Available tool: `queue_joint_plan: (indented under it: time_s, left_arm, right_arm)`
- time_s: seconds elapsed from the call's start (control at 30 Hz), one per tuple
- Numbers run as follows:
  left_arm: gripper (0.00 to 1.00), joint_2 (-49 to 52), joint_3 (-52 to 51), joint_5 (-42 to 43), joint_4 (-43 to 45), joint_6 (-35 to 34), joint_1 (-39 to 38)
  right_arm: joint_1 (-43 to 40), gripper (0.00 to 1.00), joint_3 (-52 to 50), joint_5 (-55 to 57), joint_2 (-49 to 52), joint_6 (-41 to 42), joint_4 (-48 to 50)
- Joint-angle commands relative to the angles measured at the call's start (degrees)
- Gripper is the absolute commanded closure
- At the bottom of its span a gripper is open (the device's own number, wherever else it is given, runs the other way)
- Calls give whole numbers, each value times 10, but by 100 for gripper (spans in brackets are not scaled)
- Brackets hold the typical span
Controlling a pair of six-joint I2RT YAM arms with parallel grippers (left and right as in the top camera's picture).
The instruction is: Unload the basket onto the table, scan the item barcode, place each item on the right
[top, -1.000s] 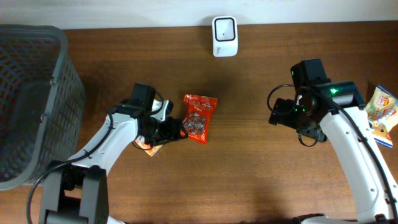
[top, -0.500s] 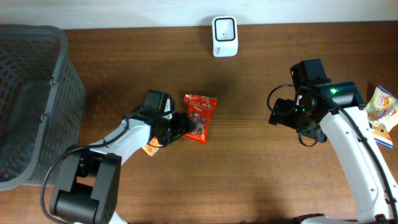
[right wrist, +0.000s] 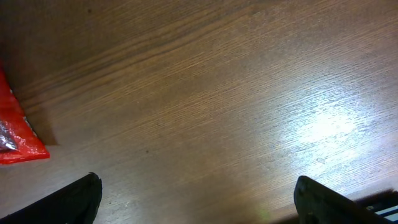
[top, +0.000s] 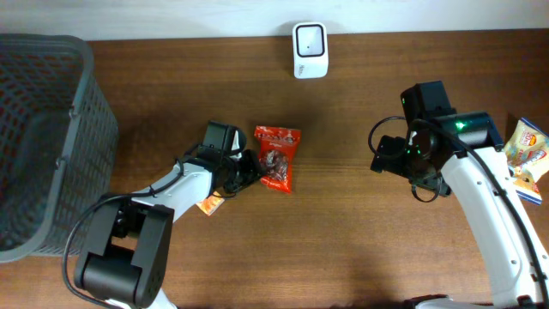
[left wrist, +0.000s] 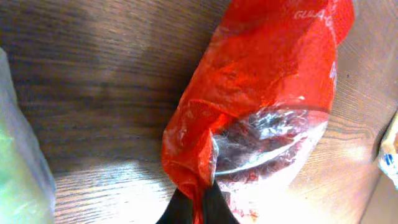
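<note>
1. The left gripper [top: 250, 171] is closed, with its fingertips [left wrist: 181, 213] pinching a gathered corner of the red snack bag [top: 277, 158].
2. The red snack bag [left wrist: 261, 112] lies flat on the wooden table [top: 343, 232] and stretches straight away from the left fingertips. A clear window with dark contents is seen just past the pinch.
3. The right gripper [right wrist: 196, 202] is held spread wide with nothing between its fingers and bare wood below. One red bag corner is visible well off to one side of them.
4. The white scanner [top: 309, 39] stands at the far table edge, beyond the bag from the left fingers and apart from it.
5. An orange packet [top: 208, 204] lies behind the left fingers, by the arm.
6. A grey mesh basket [top: 51, 129] sits well behind them.
7. Snack packets [top: 527, 154] lie behind the right fingers, at the table's edge.
</note>
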Motion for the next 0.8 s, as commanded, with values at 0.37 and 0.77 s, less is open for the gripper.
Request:
queue_joint_plan:
  time_s: [0.37, 0.77]
  left_arm:
    - [100, -181, 41, -462, -117, 346, -64]
    - [100, -63, 41, -654, -89, 374, -285]
  right_arm:
    - [-2, 1, -1, -1, 0, 5, 2]
    - [-2, 1, -1, -1, 0, 5, -2]
